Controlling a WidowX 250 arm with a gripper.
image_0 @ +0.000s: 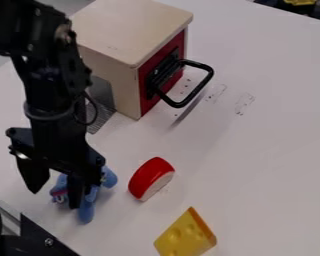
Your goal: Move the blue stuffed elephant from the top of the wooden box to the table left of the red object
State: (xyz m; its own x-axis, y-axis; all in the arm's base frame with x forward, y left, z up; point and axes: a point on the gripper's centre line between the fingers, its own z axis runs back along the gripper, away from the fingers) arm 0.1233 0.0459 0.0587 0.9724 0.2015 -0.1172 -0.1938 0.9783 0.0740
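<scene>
Blue soft toy located on white counter, beneath and partly hidden by black two-finger pincer. Pincer is seen spread, one finger set over toy. Step judged as contact stage; grasp or release cannot be told. For any closing, toy must be centred between fingers. Red round-backed block with pale face placed beside; yellow cheese-shaped wedge farther off. Faint printed marks near black-handled wooden box can't be read.
</scene>
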